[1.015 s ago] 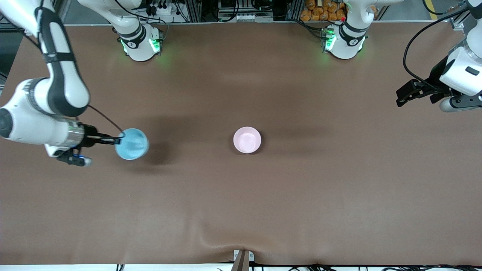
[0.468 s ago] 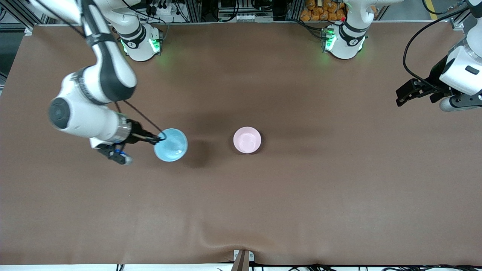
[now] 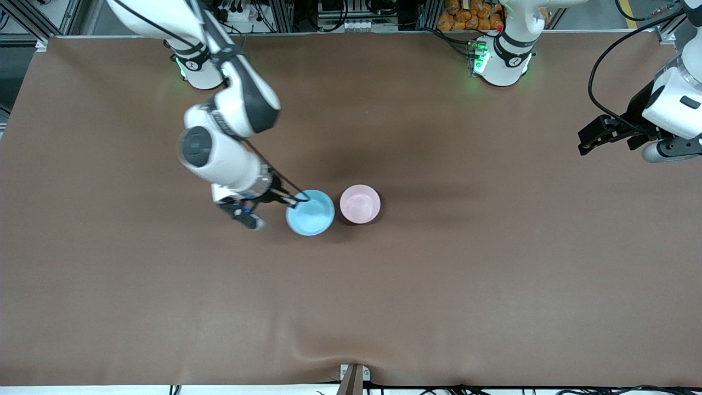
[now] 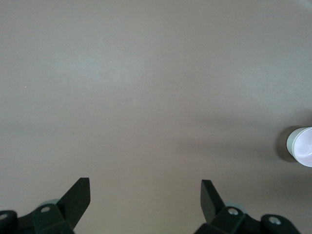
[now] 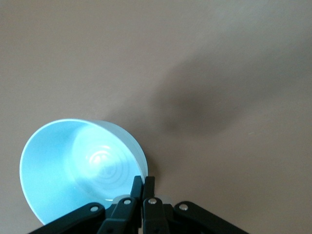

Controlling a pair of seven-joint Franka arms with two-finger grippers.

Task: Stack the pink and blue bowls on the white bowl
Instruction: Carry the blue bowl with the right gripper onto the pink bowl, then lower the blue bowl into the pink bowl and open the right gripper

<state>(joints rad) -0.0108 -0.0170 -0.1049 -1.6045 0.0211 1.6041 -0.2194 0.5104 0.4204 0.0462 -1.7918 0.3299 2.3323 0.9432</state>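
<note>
Blue bowl hangs in the air, pinched by its rim in the right gripper, whose two fingers are squeezed tight together on the thin wall. It is up over the brown table, just beside the pink bowl, on the side toward the right arm's end. The pink bowl sits on the table, and I cannot tell if a white bowl is under it. The left gripper waits with its fingers wide apart and holding nothing, well apart from the pink bowl, over the left arm's end.
</note>
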